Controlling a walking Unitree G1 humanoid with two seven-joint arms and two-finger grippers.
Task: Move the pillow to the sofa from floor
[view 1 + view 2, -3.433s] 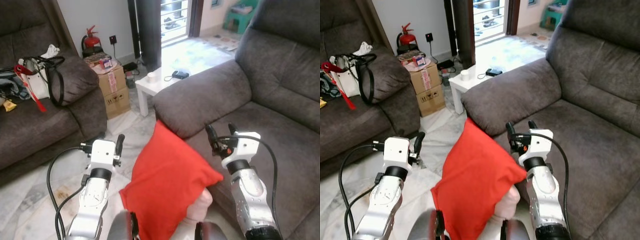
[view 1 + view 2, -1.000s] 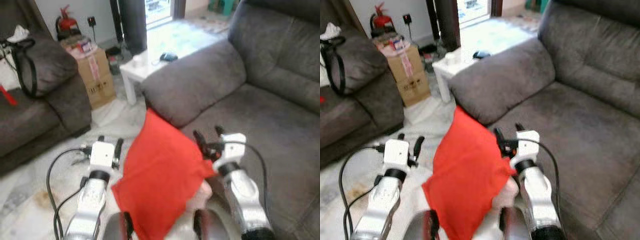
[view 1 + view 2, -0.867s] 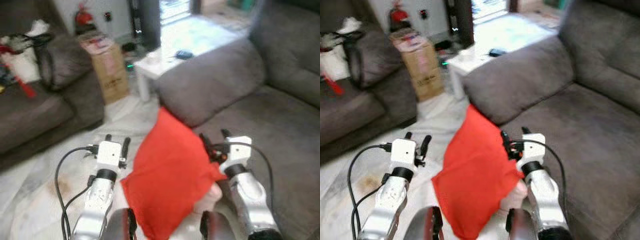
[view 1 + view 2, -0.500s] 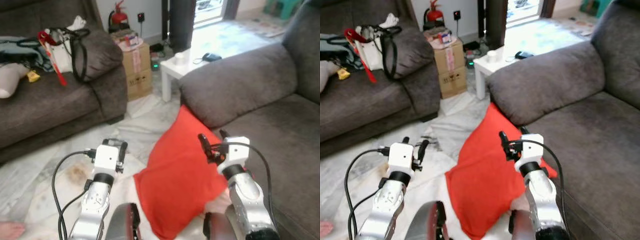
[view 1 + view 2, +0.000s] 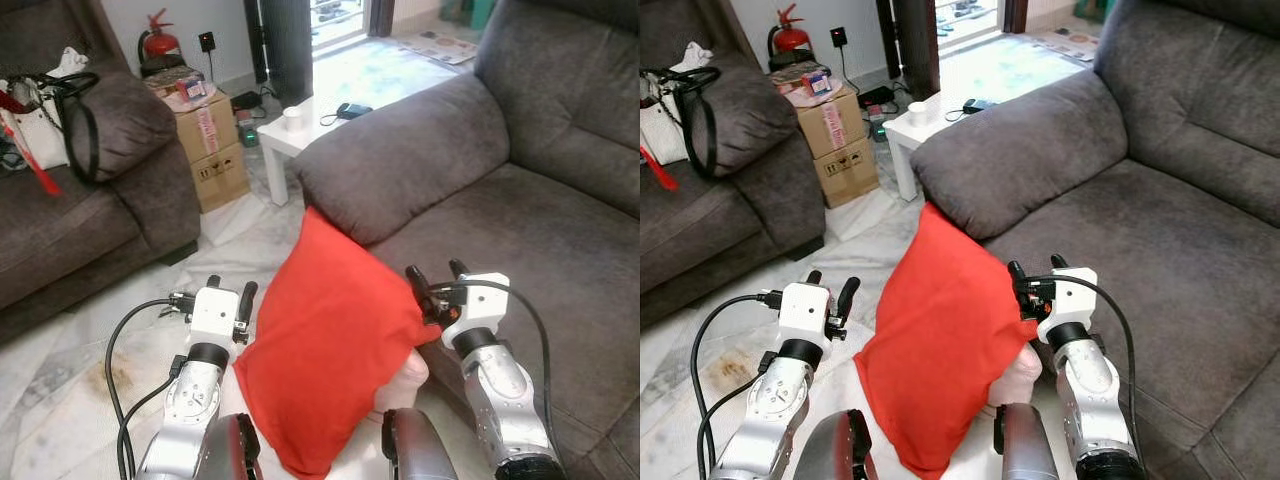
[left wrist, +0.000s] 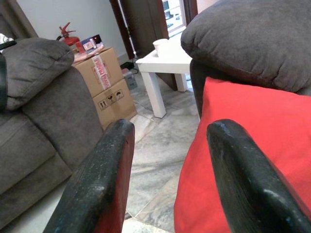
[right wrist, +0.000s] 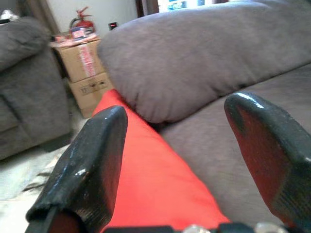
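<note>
Red pillow (image 5: 330, 345) sits up off the floor betw. both grippers, top corner against the front of the grey sofa (image 5: 520, 200) by its armrest. Left gripper (image 5: 228, 296) spread, alongside pillow's left edge; right gripper (image 5: 436, 283) spread at its right corner. Wrist views show fingers apart w/ red fabric betw. them. Head views add, farther off: white side table (image 5: 925, 120), cardboard boxes (image 5: 205, 140), fire extinguisher (image 5: 157, 45), 2nd sofa w/ bag (image 5: 40, 125).
</note>
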